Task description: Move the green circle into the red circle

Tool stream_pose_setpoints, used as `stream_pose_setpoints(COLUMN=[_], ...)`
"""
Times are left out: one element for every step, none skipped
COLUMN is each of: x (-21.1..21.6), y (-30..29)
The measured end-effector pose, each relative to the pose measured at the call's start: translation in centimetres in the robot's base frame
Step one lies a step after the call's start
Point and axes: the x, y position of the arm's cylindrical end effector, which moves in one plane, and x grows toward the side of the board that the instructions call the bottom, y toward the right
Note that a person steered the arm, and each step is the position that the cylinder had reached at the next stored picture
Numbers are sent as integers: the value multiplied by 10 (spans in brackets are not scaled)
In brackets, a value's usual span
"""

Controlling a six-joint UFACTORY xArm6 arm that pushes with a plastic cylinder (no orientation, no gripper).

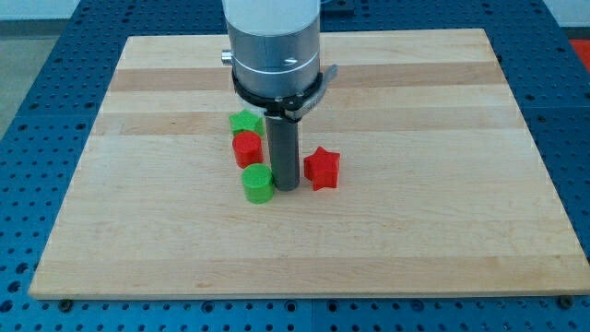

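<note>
The green circle block [257, 183] lies near the board's middle, just below the red circle block [247, 148]; the two look close or touching. My tip [285, 187] stands on the board right beside the green circle, on its right side, apparently touching it. The rod rises from there to the grey arm head [274, 51] at the view's top.
A green star block [244, 122] sits just above the red circle, partly under the arm head. A red star block [322, 168] lies just right of my tip. All rest on the wooden board [442, 212], which lies on a blue perforated table.
</note>
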Motion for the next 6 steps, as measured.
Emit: stream_pose_setpoints(x=[25,43,33,4,-5,-5], y=[12,13,-4,-15,-19,-20])
